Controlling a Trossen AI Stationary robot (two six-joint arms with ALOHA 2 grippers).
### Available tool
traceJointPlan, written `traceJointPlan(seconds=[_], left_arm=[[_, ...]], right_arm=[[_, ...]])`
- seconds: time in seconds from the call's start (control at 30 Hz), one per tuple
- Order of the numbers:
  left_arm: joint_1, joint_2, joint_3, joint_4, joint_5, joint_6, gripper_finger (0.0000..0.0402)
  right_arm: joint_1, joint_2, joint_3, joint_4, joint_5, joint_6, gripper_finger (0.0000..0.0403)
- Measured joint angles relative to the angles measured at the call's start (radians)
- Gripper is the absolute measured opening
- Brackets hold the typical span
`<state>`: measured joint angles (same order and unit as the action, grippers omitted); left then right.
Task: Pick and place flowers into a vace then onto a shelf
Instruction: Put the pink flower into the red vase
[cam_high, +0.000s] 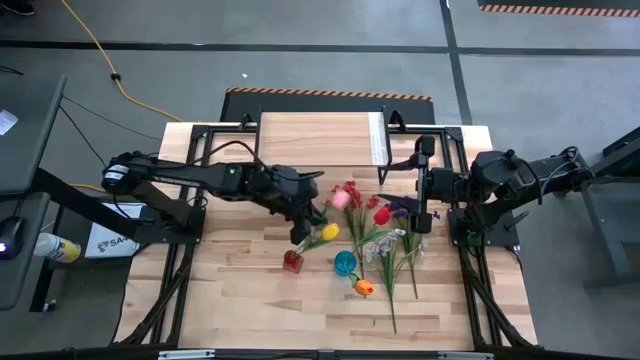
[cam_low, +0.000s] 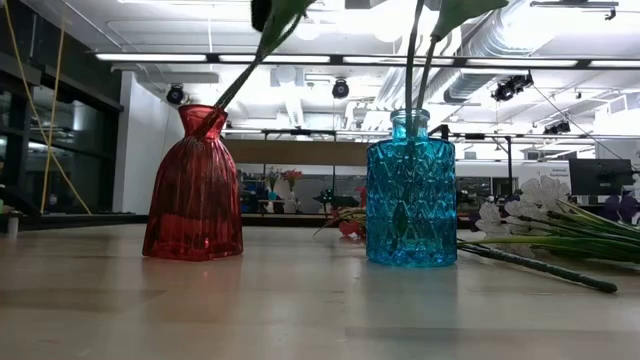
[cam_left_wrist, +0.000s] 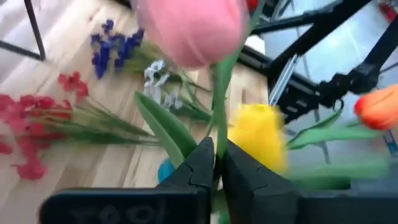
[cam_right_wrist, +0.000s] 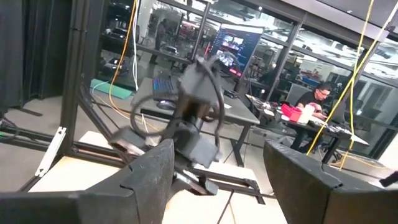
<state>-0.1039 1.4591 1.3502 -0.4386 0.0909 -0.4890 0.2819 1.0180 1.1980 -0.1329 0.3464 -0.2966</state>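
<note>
while the left gripper pinches a pink tulip's green stem above the red glass vase and the right gripper waits partly open, most loose flowers lie on the table, nothing on the little wooden shelf.

You are looking at a robotics lab set in an open-plan industrial office: the slatted wooden bench stands on a black metal frame over a bare grey concrete floor marked with hazard-striped tape and crossed by a yellow cable. Overhead you see exposed ducts and strip lights. In front of glass partitions, a person sits at a cluttered desk near a lit monitor.
</note>
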Motion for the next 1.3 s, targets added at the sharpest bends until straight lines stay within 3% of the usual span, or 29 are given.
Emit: traceJointPlan(seconds=[0.37,0.57,0.73,1.3], left_arm=[[-0.116,-0.016,-0.003,-0.092,-0.15,-0.033,0.0034],[-0.162,-0.016,-0.003,-0.164,-0.263,-0.096,0.0085],[-0.178,-0.016,-0.003,-0.177,-0.274,-0.12,0.0099],[-0.178,-0.016,-0.003,-0.239,-0.287,-0.156,0.0074]], right_arm=[[0.0,-0.001,0.0,0.002,0.03,0.0,0.0239],[0.0,-0.001,0.0,0.004,0.03,0.0,0.0239],[0.0,-0.001,0.0,0.009,0.03,0.005,0.0239],[0.0,-0.001,0.0,0.011,0.029,0.002,0.0239]])
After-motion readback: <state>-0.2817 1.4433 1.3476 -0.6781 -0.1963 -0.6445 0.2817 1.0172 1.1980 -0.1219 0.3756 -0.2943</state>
